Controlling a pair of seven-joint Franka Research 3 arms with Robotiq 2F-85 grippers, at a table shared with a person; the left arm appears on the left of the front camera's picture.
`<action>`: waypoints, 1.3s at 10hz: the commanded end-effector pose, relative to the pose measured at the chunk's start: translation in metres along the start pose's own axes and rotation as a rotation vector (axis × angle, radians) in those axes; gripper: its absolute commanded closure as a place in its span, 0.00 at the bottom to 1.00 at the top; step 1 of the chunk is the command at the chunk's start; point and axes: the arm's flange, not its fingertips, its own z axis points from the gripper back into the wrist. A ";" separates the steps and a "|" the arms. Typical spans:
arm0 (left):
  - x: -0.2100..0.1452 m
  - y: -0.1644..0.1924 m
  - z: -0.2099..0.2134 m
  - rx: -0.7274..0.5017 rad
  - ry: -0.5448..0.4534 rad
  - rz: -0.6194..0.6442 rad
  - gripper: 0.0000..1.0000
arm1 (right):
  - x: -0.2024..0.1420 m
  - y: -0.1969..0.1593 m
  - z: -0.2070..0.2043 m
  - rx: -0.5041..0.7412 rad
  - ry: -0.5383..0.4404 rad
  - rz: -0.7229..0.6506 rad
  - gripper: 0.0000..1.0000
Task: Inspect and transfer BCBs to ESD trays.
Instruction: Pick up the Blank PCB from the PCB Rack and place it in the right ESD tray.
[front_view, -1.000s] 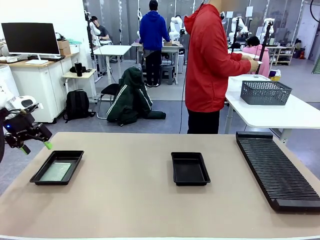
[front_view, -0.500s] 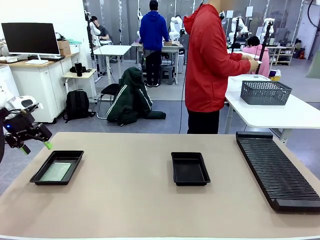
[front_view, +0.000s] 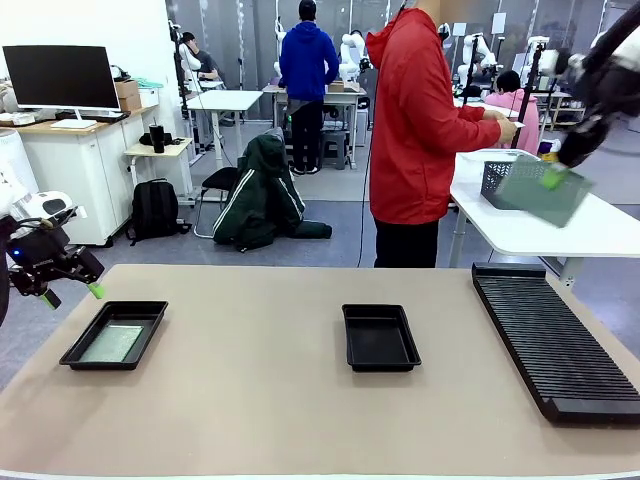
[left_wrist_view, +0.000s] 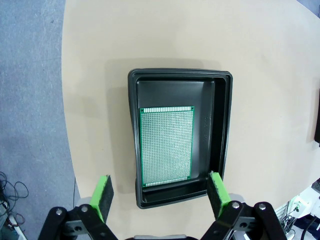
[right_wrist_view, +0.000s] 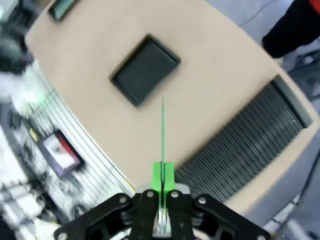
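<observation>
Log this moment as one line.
left gripper: open, aimed at left tray | left tray: holds first BCB | right gripper: shut on second BCB, aloft | middle tray: empty

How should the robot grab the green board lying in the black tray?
Probably from straight above, pinching the board across its long edges. It lies flat on the tray floor; one long edge has bare floor beside it, the other sits close to the wall.

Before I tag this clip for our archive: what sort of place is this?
Probably an electronics lab or workshop: a black ESD tray holding a green circuit board, a long ribbed rack, and a desk monitor behind.
</observation>
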 end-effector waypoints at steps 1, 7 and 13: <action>0.000 0.001 -0.001 -0.003 -0.010 -0.002 0.00 | -0.002 0.031 -0.066 0.040 -0.136 -0.156 0.98; 0.000 0.001 -0.001 -0.003 -0.010 -0.002 0.00 | 0.015 0.056 -0.239 0.228 -0.305 -0.458 0.98; 0.000 0.001 -0.001 -0.003 -0.010 -0.002 0.00 | 0.022 0.027 -0.320 0.338 -0.277 -0.599 0.98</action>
